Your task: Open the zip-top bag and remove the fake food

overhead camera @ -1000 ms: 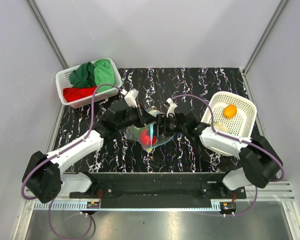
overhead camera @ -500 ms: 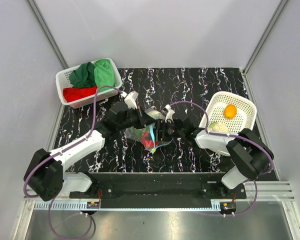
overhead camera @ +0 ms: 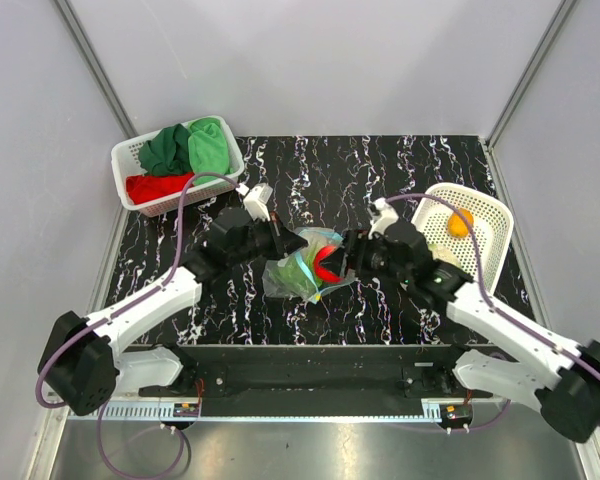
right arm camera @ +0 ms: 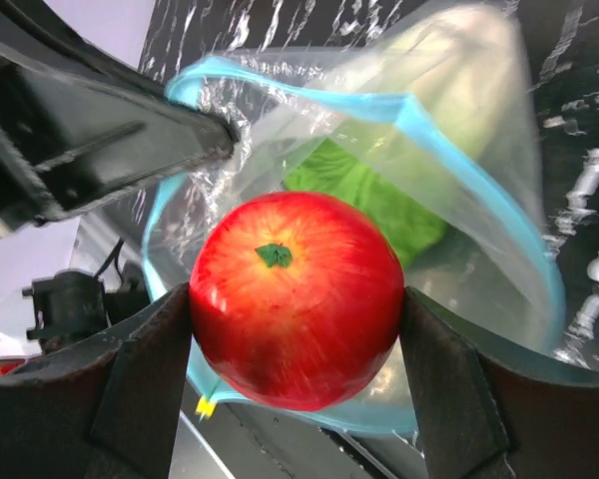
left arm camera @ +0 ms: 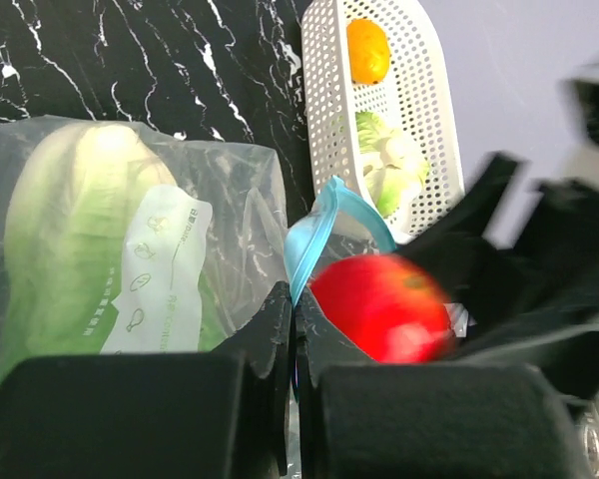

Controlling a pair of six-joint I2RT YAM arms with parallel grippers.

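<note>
The clear zip-top bag lies mid-table with its mouth open toward the right. My left gripper is shut on the teal zip strip at the near rim. A red tomato of the fake food sits squarely between the pads of my right gripper, just in front of the bag's mouth, and it also shows from above as the tomato. A pale green leafy piece and a bright green piece lie inside the bag.
A white mesh basket at the right holds an orange and a cabbage-like piece. Another white basket at the back left holds green and red cloths. Grey walls close in the table on three sides.
My right gripper has drawn back to the right with the red tomato, bringing it from inside the bag to its mouth. The left gripper has kept its hold on the zip strip and shifted slightly left.
</note>
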